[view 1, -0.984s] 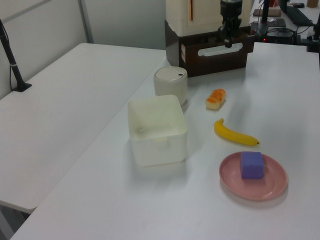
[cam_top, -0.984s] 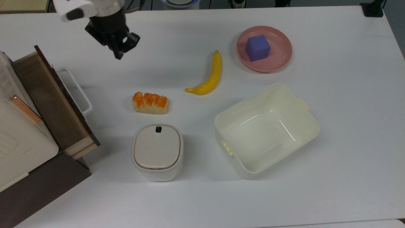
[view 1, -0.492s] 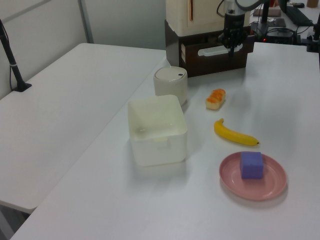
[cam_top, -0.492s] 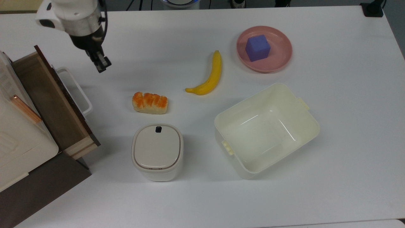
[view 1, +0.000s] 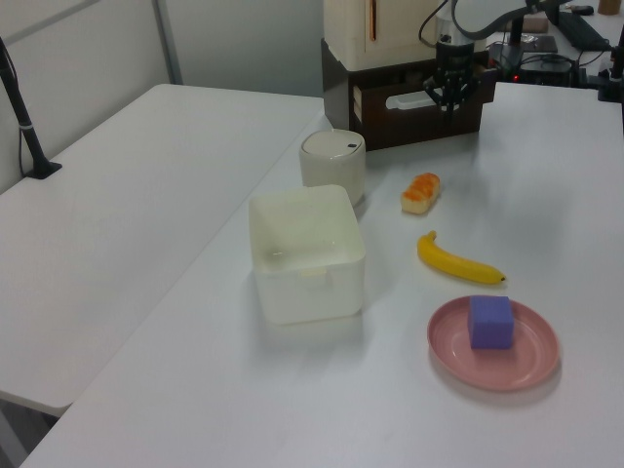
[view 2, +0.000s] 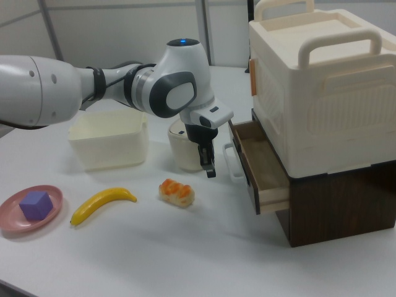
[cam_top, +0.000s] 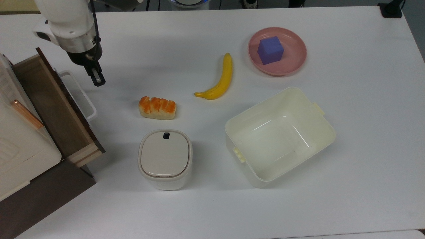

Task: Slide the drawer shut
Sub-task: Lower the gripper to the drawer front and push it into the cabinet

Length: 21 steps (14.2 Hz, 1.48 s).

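One open drawer (cam_top: 49,106), one banana (cam_top: 219,79), one gripper (cam_top: 98,79).

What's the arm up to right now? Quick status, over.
Gripper fingers together, empty, hanging just in front of the white handle. Drawer open, not yet pushed. Bread lies nearby, off the path. Over.
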### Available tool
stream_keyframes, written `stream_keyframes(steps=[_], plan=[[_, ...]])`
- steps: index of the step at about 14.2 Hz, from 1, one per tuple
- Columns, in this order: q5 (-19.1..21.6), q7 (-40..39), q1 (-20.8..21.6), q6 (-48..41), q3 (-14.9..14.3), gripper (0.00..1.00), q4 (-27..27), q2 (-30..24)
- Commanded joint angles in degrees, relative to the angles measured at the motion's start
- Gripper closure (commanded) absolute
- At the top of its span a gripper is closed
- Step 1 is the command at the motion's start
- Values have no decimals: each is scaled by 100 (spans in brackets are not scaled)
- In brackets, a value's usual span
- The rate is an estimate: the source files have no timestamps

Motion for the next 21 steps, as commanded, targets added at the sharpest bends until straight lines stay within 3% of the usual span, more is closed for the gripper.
stream_keyframes(steps=[1,7,21], plan=[[-66,-22,5,454,1,100,-100,-22],[-181,-646,23,716,1,100,23,171],[-849,-647,-337,1798,1,100,84,374]])
